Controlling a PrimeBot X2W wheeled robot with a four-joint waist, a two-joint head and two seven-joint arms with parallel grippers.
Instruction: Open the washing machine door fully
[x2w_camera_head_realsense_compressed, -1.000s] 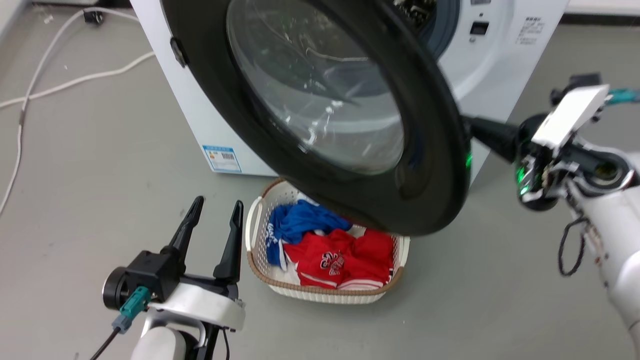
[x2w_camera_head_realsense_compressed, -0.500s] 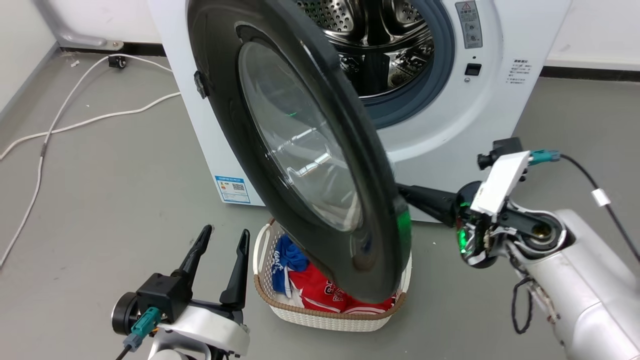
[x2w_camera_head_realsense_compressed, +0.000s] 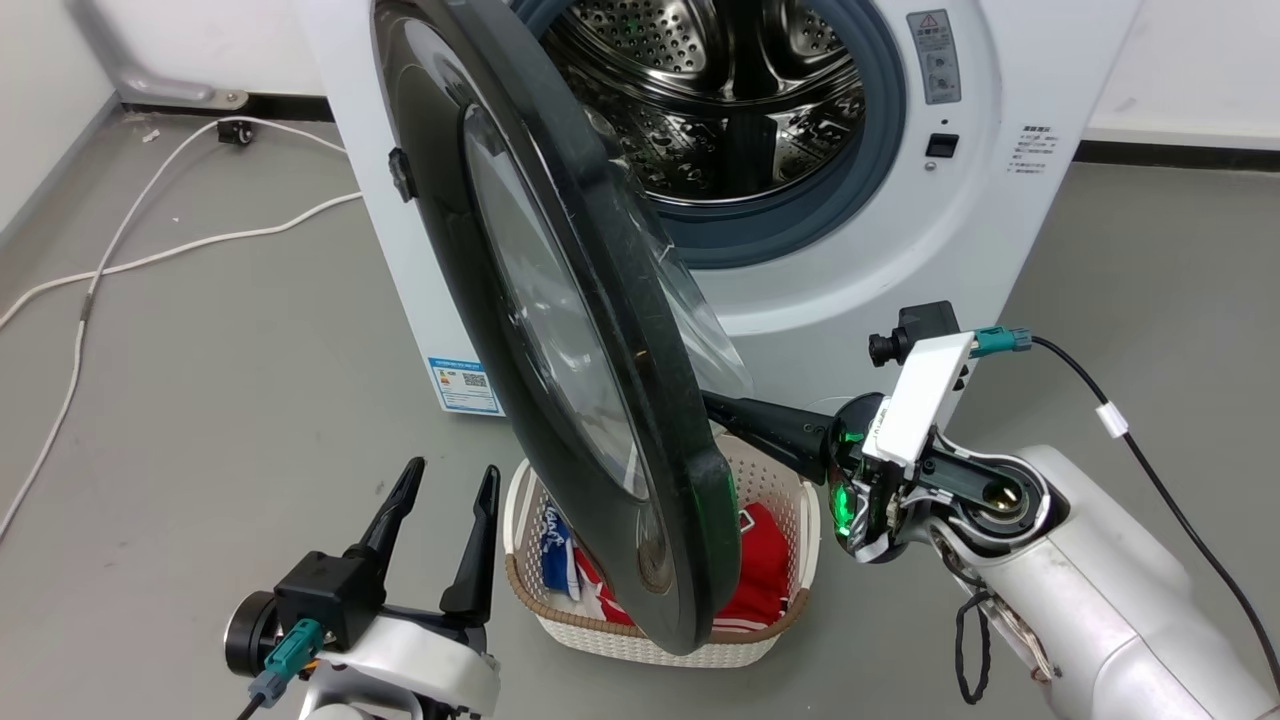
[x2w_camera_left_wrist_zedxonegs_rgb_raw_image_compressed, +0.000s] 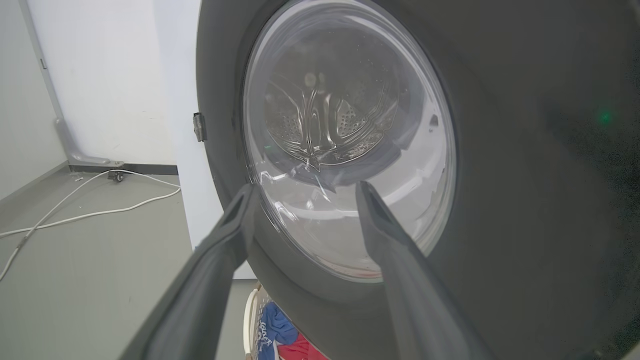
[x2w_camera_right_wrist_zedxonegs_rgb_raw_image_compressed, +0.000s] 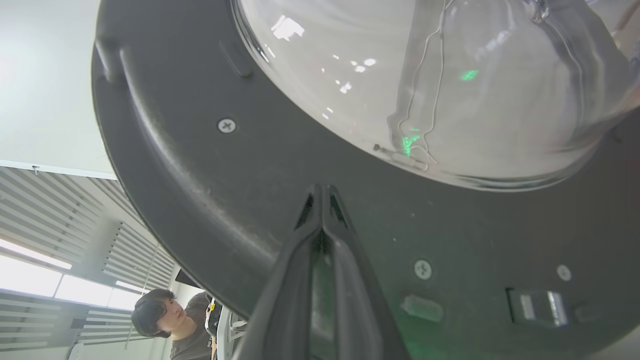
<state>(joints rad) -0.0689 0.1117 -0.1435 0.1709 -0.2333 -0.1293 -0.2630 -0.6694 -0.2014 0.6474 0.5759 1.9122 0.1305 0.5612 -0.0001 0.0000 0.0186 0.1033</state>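
The washing machine door, a wide black rim around a bulging glass bowl, stands swung out nearly edge-on from its hinge on the left of the white machine. My right gripper reaches in behind it. In the right wrist view this right gripper is shut, its tips against the black inner rim just below the glass bowl. My left gripper hangs open at the lower left, apart from the door. The left wrist view has the left gripper facing the door's outer glass.
The steel drum opening with its grey gasket lies exposed. A white basket of red and blue clothes sits on the floor under the door's lower edge. White cables trail across the floor at left. A person appears beyond the door's rim.
The door has swung further out to the left, uncovering the drum. My right gripper has followed it leftward behind the rim. The head camera shifted early on. The left gripper stayed open.
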